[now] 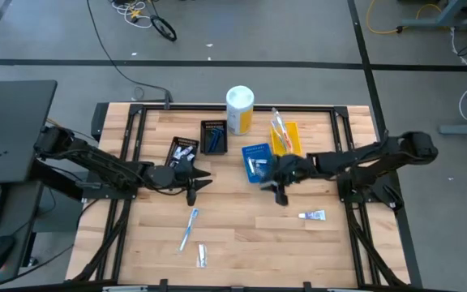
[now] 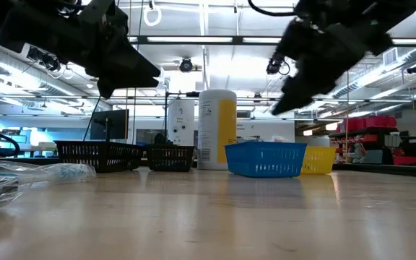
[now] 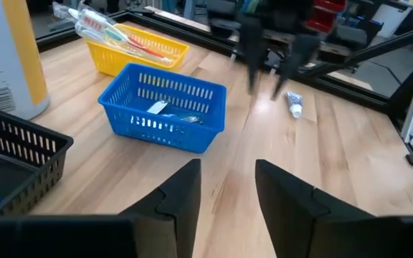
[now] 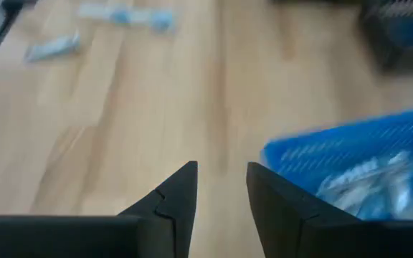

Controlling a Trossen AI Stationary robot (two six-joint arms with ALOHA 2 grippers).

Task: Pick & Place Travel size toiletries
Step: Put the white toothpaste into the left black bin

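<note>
In the high view, a light-blue toothbrush (image 1: 189,229), a small white tube (image 1: 202,255) and a white tube with blue print (image 1: 312,215) lie flat on the table's near half. Toothbrushes (image 1: 279,130) sit in the yellow tray (image 1: 292,139), dark blue razors (image 1: 213,139) in a black tray, and small packets (image 3: 165,109) in the blue tray (image 1: 257,161). My left gripper (image 1: 194,185) hovers open left of the blue tray. My right gripper (image 1: 280,191) hovers open at that tray's near right corner. In their wrist views, both the left gripper (image 3: 226,179) and the right gripper (image 4: 221,183) are empty.
A tall white-and-yellow canister (image 1: 240,109) stands at the far edge, with a second black tray (image 1: 182,150) to its left. The trays form a row across the table's far half. Bare wood lies between the loose items near the front edge.
</note>
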